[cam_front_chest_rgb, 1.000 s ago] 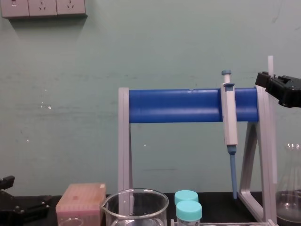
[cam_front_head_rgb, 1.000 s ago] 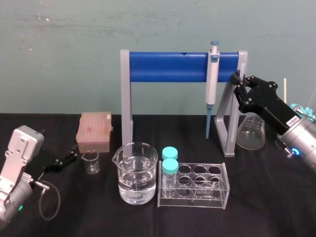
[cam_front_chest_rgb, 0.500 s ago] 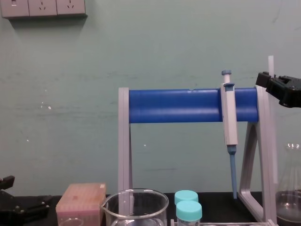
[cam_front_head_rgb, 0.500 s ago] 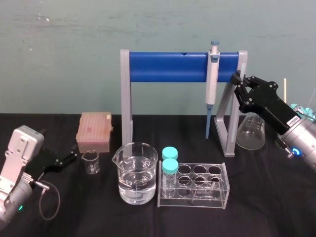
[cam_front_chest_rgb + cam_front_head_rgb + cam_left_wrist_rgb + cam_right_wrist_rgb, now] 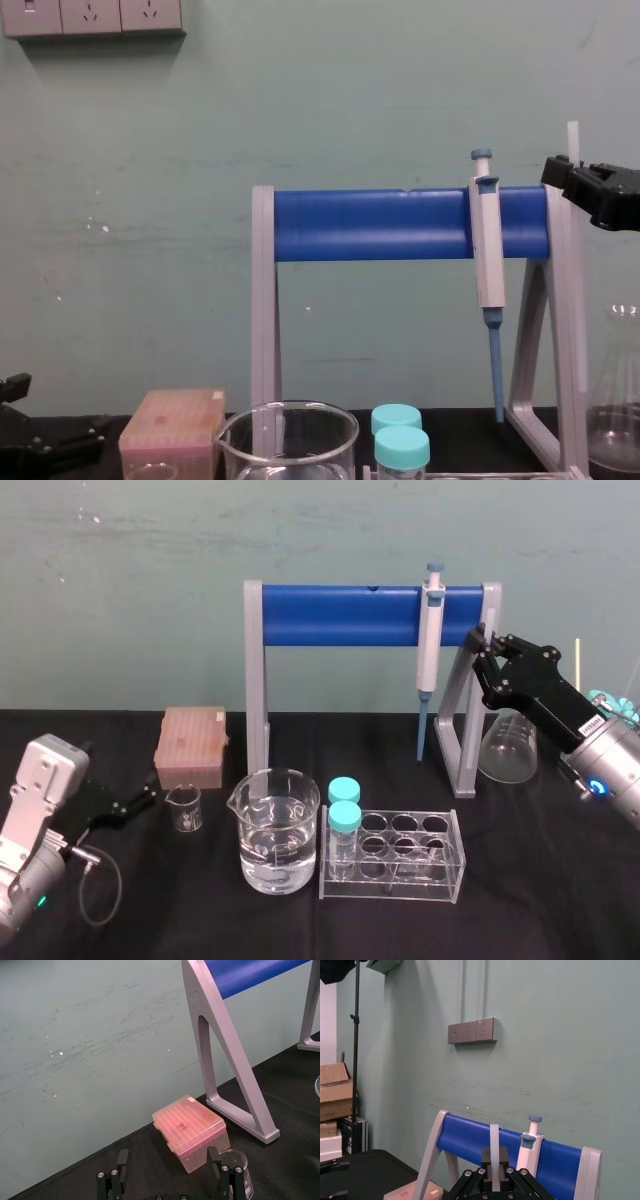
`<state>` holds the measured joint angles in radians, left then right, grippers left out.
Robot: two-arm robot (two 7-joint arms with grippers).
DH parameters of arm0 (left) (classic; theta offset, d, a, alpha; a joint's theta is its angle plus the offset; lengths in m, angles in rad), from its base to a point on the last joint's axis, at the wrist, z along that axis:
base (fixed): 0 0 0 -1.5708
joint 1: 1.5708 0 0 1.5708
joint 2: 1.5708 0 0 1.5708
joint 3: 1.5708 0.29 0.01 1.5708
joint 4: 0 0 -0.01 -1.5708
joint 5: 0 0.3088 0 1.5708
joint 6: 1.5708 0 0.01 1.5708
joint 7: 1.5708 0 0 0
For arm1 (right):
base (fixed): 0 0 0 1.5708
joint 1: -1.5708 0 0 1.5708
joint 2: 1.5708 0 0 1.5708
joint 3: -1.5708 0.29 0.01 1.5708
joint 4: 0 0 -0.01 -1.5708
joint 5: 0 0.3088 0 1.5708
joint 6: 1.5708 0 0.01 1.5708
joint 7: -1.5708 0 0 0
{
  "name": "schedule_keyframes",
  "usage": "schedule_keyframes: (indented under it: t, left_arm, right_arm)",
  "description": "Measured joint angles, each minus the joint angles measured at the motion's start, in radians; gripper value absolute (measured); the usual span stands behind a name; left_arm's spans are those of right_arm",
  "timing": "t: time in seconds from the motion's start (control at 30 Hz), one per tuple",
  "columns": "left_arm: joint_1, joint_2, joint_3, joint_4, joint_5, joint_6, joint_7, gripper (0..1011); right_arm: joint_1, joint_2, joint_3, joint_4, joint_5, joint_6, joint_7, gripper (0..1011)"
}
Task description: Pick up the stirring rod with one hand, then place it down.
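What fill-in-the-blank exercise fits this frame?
The right gripper holds the stirring rod ___, pointing toward the ceiling.
The pipette hangs from the ___ bar of the stand.
The left gripper, open, sits low near the ___ tip box.
Missing words: upright; blue; pink.

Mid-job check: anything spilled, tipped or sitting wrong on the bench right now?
Nothing stands out. The right gripper holds the stirring rod upright near the right post of the stand. The pipette hangs straight, the beaker and capped tubes stand upright, and no spill shows. The left gripper rests open by the tip box.
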<state>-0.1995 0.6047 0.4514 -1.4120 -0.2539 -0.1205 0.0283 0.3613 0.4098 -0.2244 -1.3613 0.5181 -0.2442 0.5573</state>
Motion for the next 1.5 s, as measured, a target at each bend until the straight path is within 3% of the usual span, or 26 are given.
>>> schedule_keyframes:
  t: [0.37,0.63,0.93,1.5]
  left_arm:
    - [0.000,0.000,0.000,0.000,0.000,0.000,0.000,1000]
    - [0.000,0.000,0.000,0.000,0.000,0.000,0.000,1000]
    - [0.000,0.000,0.000,0.000,0.000,0.000,0.000,1000]
    - [0.000,0.000,0.000,0.000,0.000,0.000,0.000,1000]
  right_arm:
    - [0.005,-0.001,-0.005,0.007,0.001,0.000,0.008,71]
    - [-0.011,0.010,-0.042,-0.018,0.067,0.013,0.109,71]
    - [-0.030,0.030,-0.086,-0.057,0.110,0.022,0.164,71]
    - [-0.042,0.062,-0.146,-0.051,0.132,0.051,0.171,71]
